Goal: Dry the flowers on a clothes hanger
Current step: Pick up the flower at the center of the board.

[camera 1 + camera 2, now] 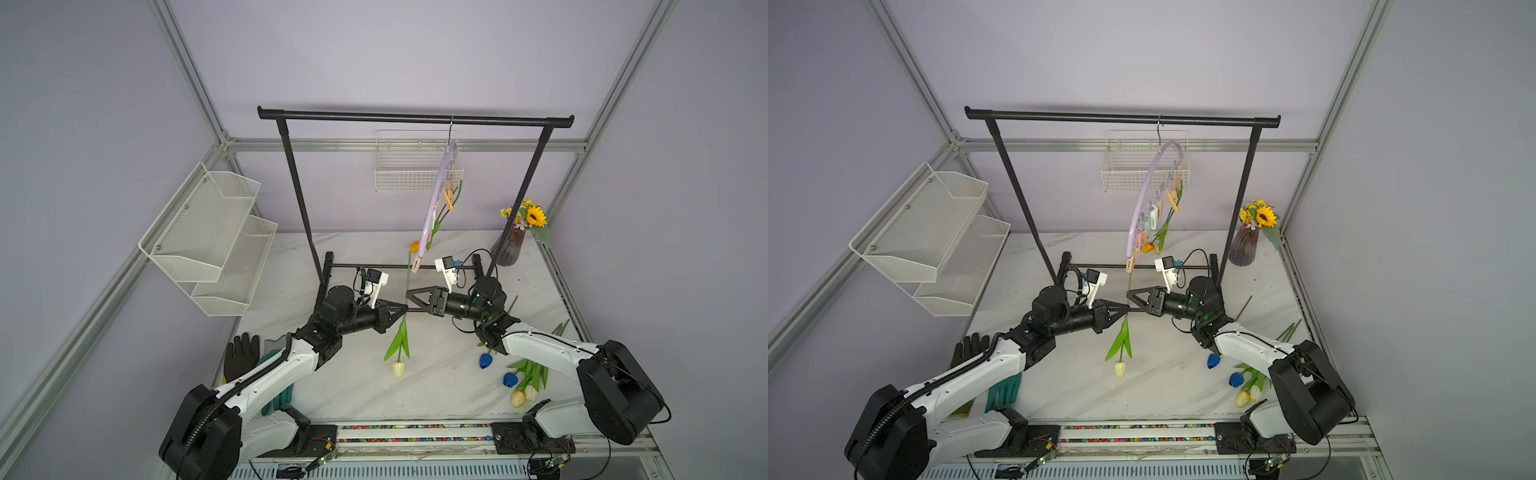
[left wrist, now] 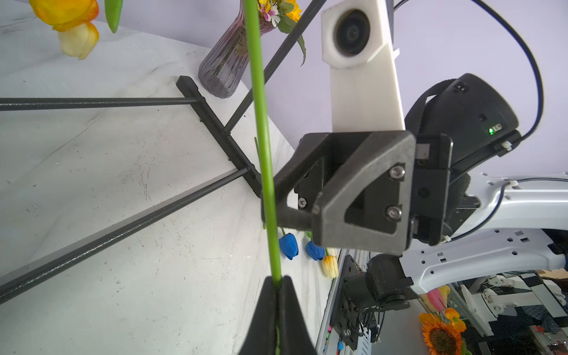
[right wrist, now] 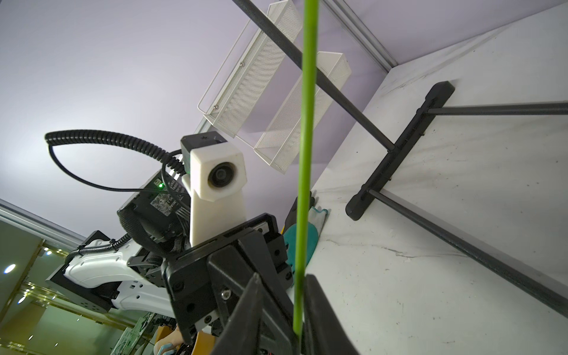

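Observation:
A white tulip (image 1: pixel 398 369) hangs head down on a long green stem (image 2: pixel 261 123). My left gripper (image 1: pixel 405 308) is shut on that stem, as the left wrist view shows (image 2: pixel 277 278). Just above it, my right gripper (image 1: pixel 408 294) stands open around the same stem (image 3: pixel 307 123). The stem touches one finger and a gap is left to the other (image 3: pixel 283 275). The stem's top reaches a peach clothespin (image 1: pixel 1130 264) at the low end of the lilac clothes hanger (image 1: pixel 1144 195). An orange tulip (image 1: pixel 1148 247) hangs from another pin. More flowers (image 1: pixel 510 379) lie under my right arm.
The hanger hooks on a black garment rack (image 1: pixel 415 117) whose base bars cross the table behind my grippers. A sunflower vase (image 1: pixel 510 245) stands at the back right. White wire baskets (image 1: pixel 208 232) hang on the left wall. A black glove (image 1: pixel 241 357) lies by my left arm.

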You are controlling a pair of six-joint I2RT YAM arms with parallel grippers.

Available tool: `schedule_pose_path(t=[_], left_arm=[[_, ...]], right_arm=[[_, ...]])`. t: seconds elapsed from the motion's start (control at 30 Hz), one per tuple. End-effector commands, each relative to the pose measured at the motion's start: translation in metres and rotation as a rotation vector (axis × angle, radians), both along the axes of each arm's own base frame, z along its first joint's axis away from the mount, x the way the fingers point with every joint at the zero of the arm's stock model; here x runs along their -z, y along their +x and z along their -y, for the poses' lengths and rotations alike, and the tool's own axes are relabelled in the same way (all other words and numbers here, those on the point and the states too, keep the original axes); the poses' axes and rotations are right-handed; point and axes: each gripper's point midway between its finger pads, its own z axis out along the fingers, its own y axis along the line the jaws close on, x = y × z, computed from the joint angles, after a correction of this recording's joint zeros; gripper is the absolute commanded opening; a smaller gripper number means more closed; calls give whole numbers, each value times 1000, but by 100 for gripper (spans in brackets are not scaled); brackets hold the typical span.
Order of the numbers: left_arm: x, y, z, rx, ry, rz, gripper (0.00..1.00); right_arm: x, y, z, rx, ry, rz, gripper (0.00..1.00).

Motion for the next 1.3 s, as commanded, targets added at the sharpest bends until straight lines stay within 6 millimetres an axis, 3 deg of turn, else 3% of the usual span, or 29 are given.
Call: schedule_pose_path(t=[0.0,0.3,0.57,0.7,0.97,1.03,1.13,1.27], left_arm=[[-23,-3,7,40,-41,96,0],[-25,-2,6,32,-42,104,0],[-25,2,5,12,-39,104,0],[-25,3,6,11,-40,103,0],[-23,6,7,7,-35,99,1],[-23,7,7,8,-34,99,10],[-25,7,7,9,-31,106,33],[-28,10,5,-5,-9,123,56]], right_arm=[[0,-7,-4,-33,6,26,27],[6,-7,-5,-33,-5,18,26],[13,-6,-6,-37,-25,20,15],[10,-7,-5,-37,-23,31,0],[10,-6,-6,-37,-33,42,0],[10,-6,-6,-36,-40,46,0],[11,-5,-5,-26,-65,58,0],[14,-2,-1,9,-118,83,0]])
